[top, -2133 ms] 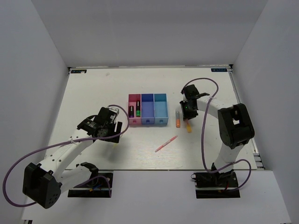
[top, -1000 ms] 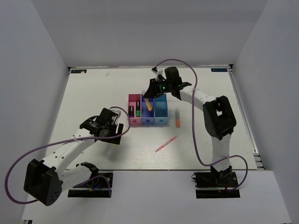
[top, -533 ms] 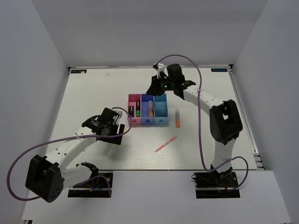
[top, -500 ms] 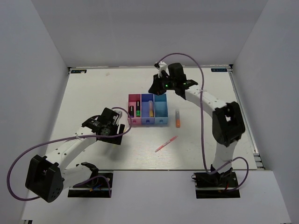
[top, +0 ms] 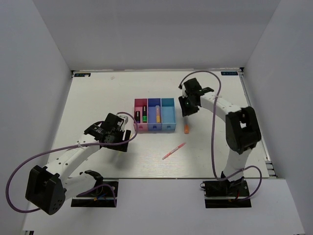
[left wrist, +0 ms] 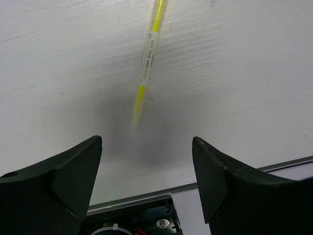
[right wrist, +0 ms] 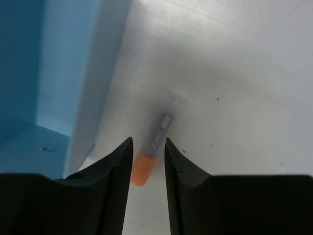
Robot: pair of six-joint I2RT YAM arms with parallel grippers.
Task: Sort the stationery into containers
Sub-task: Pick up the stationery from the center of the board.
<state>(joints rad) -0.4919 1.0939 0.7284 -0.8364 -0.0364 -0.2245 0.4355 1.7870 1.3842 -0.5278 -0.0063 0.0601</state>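
Observation:
The three joined bins stand mid-table: pink [top: 141, 104], blue-violet [top: 154, 126], cyan [top: 167, 115]. The pink bin holds a dark purple marker [top: 138, 116] and a green-banded marker [top: 145, 116]. The blue-violet bin holds an orange highlighter [top: 158, 116]. My right gripper [top: 186, 111] hangs over the second orange-and-white highlighter [top: 186, 128], right of the cyan bin. In the right wrist view its jaws [right wrist: 148, 139] stand narrowly apart, straddling the highlighter [right wrist: 155, 134]. My left gripper [top: 122, 133] is wide open [left wrist: 146, 138], with the pale-yellow stick [left wrist: 146, 58] on the table just ahead. A pink pen [top: 174, 151] lies in front.
The cyan bin's wall [right wrist: 54, 73] is close to the left of my right fingers. The table's near edge and the left arm's base [left wrist: 137, 215] show just behind my left gripper. White walls enclose the table on three sides.
The right gripper let the first orange highlighter go into the blue-violet bin, then swung right and towards the front, over the second highlighter. The left arm has barely moved.

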